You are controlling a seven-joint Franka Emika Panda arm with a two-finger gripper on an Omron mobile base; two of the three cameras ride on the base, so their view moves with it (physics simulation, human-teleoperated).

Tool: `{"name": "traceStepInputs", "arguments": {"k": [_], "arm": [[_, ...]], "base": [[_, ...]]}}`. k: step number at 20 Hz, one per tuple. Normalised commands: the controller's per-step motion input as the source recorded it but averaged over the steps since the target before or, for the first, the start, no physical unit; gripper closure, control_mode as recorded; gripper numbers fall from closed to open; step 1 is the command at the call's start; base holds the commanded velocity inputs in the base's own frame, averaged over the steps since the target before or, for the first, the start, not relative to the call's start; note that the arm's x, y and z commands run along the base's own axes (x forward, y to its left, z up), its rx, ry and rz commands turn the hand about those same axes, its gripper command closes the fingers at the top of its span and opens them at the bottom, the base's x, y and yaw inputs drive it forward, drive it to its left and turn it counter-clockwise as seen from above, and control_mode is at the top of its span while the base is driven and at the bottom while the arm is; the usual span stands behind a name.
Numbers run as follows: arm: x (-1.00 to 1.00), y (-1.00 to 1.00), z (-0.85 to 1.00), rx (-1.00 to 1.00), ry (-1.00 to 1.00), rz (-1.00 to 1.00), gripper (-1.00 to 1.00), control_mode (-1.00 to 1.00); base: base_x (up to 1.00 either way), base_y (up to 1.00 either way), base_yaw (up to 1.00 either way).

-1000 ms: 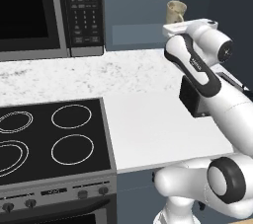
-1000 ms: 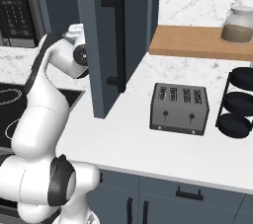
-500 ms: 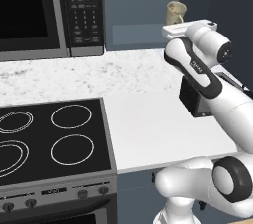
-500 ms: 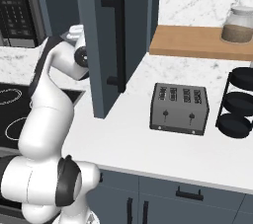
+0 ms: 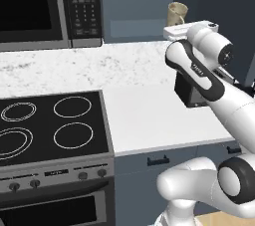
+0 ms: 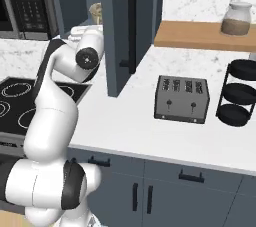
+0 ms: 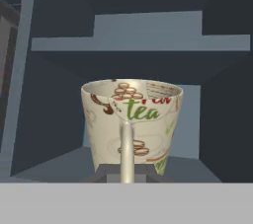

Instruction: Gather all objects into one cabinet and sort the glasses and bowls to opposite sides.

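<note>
While its handle faces the hand camera, the cream-beige printed mug (image 7: 131, 124) sits upright just above the dark two-finger gripper (image 7: 126, 171), whose jaws are clenched on that handle, before the open slate-blue wall cabinet (image 7: 148, 45).

Mug (image 7: 131, 122) glazed ceramic, cream, printed. Counter (image 5: 154, 115) smooth matt white; backsplash (image 5: 74, 65) speckled marble. Stovetop (image 5: 50, 125) glossy black glass. Toaster (image 6: 181, 99) brushed grey metal. Shelf (image 6: 205, 36) wood.
</note>
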Motion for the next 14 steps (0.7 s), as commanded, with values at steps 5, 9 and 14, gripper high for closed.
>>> {"name": "traceStepInputs", "arguments": {"k": [5, 9, 14], "arm": [[0.00, 0.00, 0.00, 0.00, 0.00, 0.00, 1.00, 1.00], [0.00, 0.00, 0.00, 0.00, 0.00, 0.00, 1.00, 1.00], [0.00, 0.00, 0.00, 0.00, 0.00, 0.00, 1.00, 1.00]], "base": [[-0.64, 0.33, 0.02], [-0.40, 0.74, 0.08], [-0.24, 0.99, 0.20]]}}
